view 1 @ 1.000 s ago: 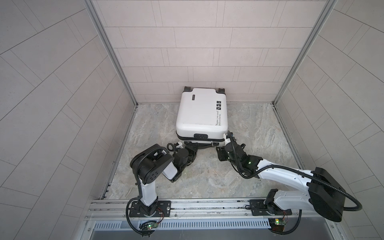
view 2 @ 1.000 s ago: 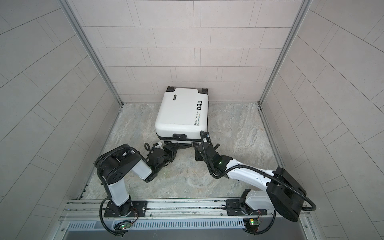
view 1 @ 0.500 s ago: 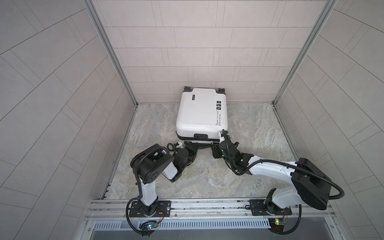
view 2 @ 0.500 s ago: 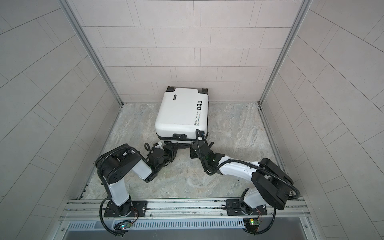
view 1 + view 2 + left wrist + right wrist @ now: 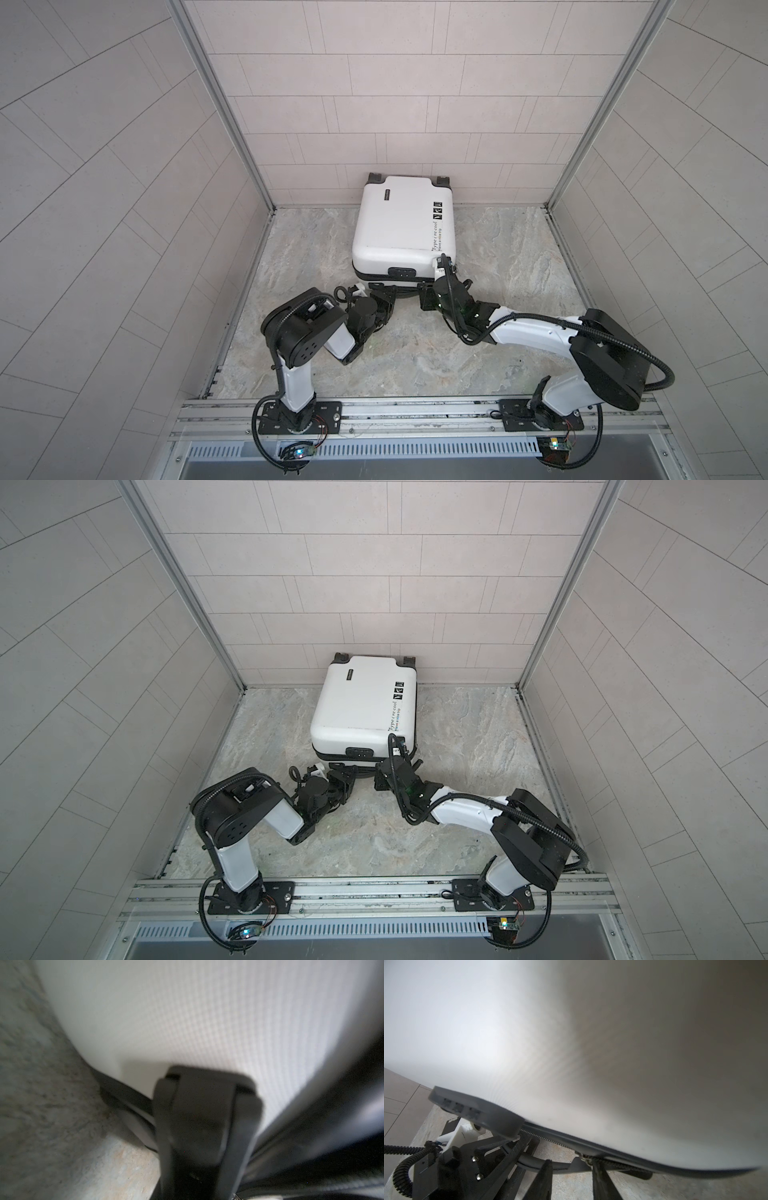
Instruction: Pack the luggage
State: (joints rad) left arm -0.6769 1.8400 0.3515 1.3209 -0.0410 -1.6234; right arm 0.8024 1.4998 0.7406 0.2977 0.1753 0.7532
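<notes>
Zipper step, I reckon: luggage [image 5: 401, 224] lies closed on the floor [image 5: 498, 257], left claw [image 5: 384, 297] at its near edge seemingly clamping the handle [image 5: 533, 1160], right claw [image 5: 571, 1167] part-open beside the zipper pull [image 5: 584, 1156], which needs pinching next.

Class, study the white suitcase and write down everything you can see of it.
The luggage is a small white hard-shell case, closed, lying flat on the marbled floor with its black wheels by the tiled back wall. Black script and three small stickers mark the shell; a black zip seam shows along its near side. The left pincer grips its black handle there; the right pincer stands open beside the zip.
</notes>
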